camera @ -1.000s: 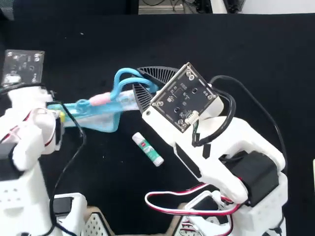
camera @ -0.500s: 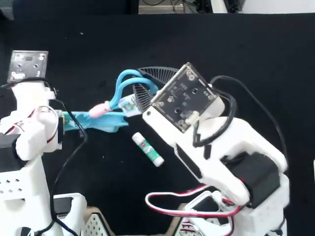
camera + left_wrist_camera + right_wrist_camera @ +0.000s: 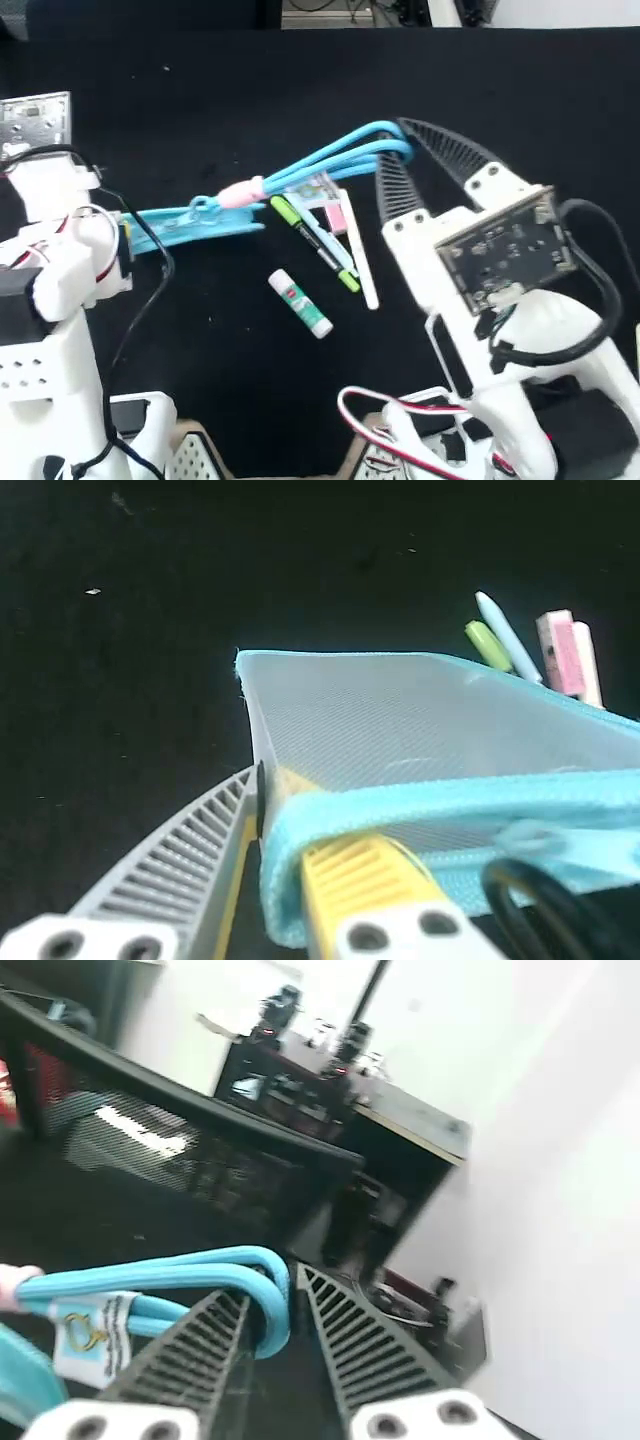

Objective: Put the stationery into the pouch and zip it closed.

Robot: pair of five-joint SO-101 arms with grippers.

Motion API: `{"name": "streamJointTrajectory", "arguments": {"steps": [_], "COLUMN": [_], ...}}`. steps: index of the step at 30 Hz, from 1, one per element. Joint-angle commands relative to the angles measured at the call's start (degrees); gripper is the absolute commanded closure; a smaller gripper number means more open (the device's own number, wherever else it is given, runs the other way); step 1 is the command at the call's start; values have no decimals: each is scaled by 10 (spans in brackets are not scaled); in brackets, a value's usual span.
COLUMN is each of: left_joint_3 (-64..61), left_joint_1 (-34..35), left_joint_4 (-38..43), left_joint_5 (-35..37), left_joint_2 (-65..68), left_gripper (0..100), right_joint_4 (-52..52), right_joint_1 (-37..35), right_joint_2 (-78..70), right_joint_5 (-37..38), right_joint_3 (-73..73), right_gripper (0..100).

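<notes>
— White glue stick [image 3: 300, 303] and pens [image 3: 315, 235] are found just beside the pouch [image 3: 195, 222], outside it. Why is it held so?
— Stretched for filling, probably: one end is pinched by the left gripper [image 3: 262, 792], its loop [image 3: 330, 160] clamped by the right gripper [image 3: 272, 1298].

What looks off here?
Pouch is stretched between left gripper on its end and right gripper on its strap, while pens, a pink eraser and glue stick lie loose on the table, outside it.

On my black table [image 3: 520, 90] lie a glue stick [image 3: 300, 303] and loose pens [image 3: 318, 243], pens nearer the fingers [image 3: 398, 190] of the right gripper [image 3: 393, 142].
</notes>
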State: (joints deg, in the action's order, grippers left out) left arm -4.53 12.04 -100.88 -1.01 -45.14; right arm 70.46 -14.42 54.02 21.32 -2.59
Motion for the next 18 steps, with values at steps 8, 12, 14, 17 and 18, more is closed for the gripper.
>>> {"name": "streamJointTrajectory", "arguments": {"steps": [8, 12, 14, 17, 18], "left_joint_3": [45, 22, 6, -14, -20], "left_joint_1": [-32, 7, 29, 33, 33], "left_joint_4": [3, 26, 43, 47, 47], "left_joint_5": [29, 27, 26, 26, 26], "left_joint_2": [5, 5, 5, 5, 5], "left_gripper": [970, 970, 970, 970, 970], "right_joint_4": [-1, -4, -5, -13, -14], "right_joint_1": [139, 181, 182, 186, 186], "right_joint_2": [6, 6, 5, 5, 5], "right_joint_5": [-5, -37, -49, -49, -49], "right_joint_3": [-10, -14, -8, 9, 16], "right_gripper": [988, 988, 988, 988, 988]}}
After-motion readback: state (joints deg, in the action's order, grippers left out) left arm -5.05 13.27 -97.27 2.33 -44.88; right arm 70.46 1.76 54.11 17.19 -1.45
